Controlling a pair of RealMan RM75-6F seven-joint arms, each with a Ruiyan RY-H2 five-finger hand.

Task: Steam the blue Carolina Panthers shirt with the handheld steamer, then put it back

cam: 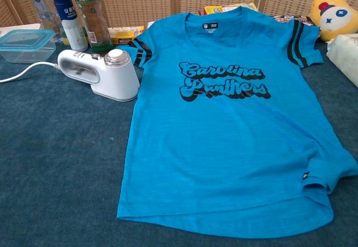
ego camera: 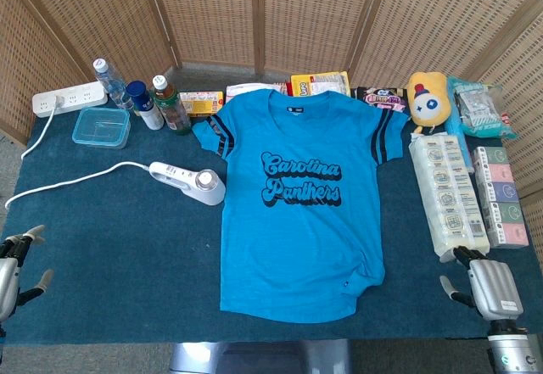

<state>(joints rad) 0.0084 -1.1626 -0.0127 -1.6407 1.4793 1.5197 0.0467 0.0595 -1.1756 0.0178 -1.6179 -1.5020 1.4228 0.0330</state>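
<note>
Head view shows my left hand (ego camera: 15, 264) at the near left edge of the counter (ego camera: 110, 255), fingers apart and holding nothing, and my right hand (ego camera: 485, 287) at the near right corner, likewise spread and empty; neither shows in the chest view. Between them the blue Carolina Panthers shirt (ego camera: 297, 204) lies flat on the blue cloth, front up, collar toward the far side, its hem nearest me and slightly rumpled at the right corner. Just beside its left sleeve rests the white handheld steamer (ego camera: 191, 181), lying on the counter and touching neither hand, its cord (ego camera: 68, 179) running left and back to a power strip (ego camera: 69, 97). Farther back on the left sits a clear lidded container (ego camera: 101, 127); I cannot tell what is in it. Behind it stand three bottles (ego camera: 144, 98). To the right lie long packs of tissues (ego camera: 447, 194), with a yellow plush toy (ego camera: 427, 99) beyond them.
</note>
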